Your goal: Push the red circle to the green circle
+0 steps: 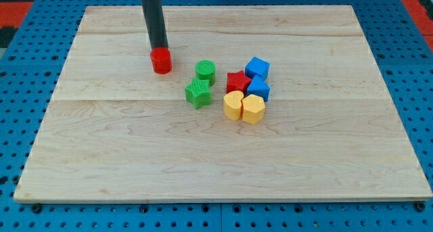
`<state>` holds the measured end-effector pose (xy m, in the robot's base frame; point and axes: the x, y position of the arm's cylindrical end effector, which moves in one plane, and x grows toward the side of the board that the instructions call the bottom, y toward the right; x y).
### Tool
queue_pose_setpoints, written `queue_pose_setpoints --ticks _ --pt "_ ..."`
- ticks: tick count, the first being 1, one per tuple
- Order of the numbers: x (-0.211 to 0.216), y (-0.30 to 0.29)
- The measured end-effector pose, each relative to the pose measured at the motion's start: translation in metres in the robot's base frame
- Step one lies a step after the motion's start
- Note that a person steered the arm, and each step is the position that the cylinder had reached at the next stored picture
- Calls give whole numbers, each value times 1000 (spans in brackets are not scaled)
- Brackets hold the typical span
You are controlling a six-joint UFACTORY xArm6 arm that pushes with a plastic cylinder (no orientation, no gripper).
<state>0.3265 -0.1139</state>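
Note:
The red circle (pixel 162 60) is a short red cylinder on the wooden board (pixel 135 157), left of the block cluster. The green circle (pixel 206 71) is a short green cylinder to the red circle's right, with a gap between them. My tip (pixel 160 48) stands at the red circle's top edge, touching or nearly touching its far side. The dark rod rises from there to the view's top.
A green star-shaped block (pixel 198 93) lies just below the green circle. Right of it sit a red star (pixel 237 81), two blue blocks (pixel 257 67) (pixel 258 88) and two yellow blocks (pixel 233 105) (pixel 253 109), packed together.

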Motion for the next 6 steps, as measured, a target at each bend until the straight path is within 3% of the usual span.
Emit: queue_pose_setpoints --ticks 1,2,4,5,6 --pt "15 -50" --pt "61 -70" --pt "12 37" --pt "10 50" --pt "24 12"
